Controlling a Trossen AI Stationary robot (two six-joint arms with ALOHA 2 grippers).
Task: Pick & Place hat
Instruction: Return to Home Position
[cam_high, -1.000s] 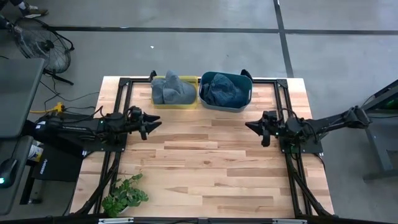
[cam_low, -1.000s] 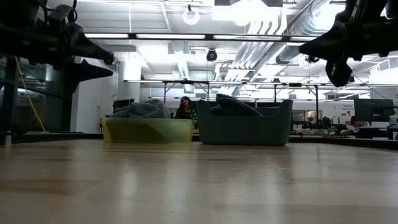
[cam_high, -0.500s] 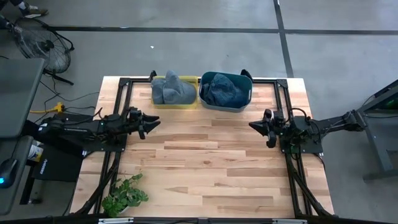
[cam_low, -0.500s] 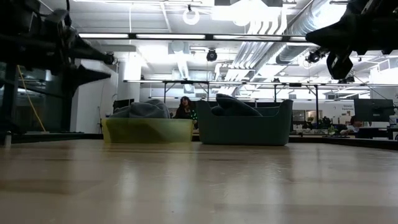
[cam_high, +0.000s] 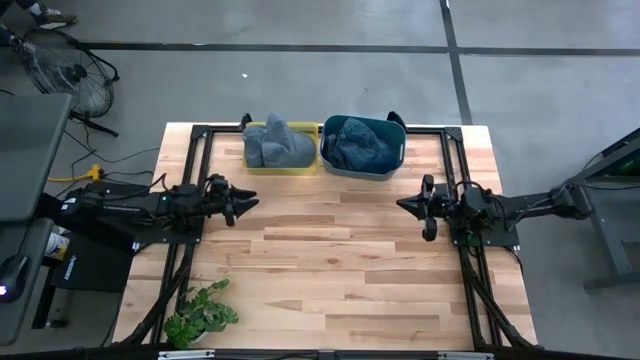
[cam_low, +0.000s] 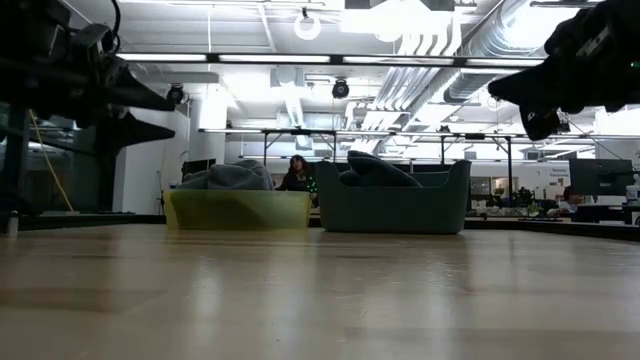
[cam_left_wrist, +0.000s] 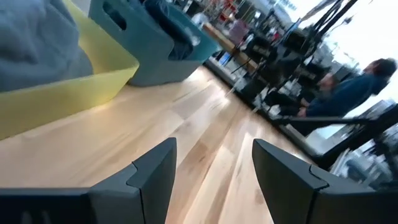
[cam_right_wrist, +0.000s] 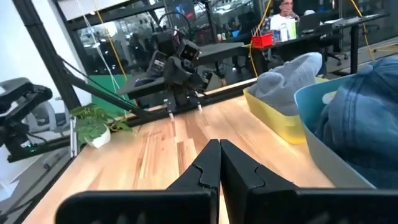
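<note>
Blue denim caps lie heaped inside the teal-blue plastic bin at the back edge of the pale wooden table, just beside the yellow plastic bin of grey caps. Left gripper: above the table's left side, fingers spread, empty. Right gripper: above the right side, fingers pressed together — holding nothing.

**Plank table: two bins at the back, a plant at the front**

You have a light wood-plank table before you. At its far edge two bins stand just beside each other: the yellow bin on the left arm's side, the blue bin on the right arm's. A small leafy plant sits at the near left corner, well apart from both. A black frame runs along the back and sides.
</note>
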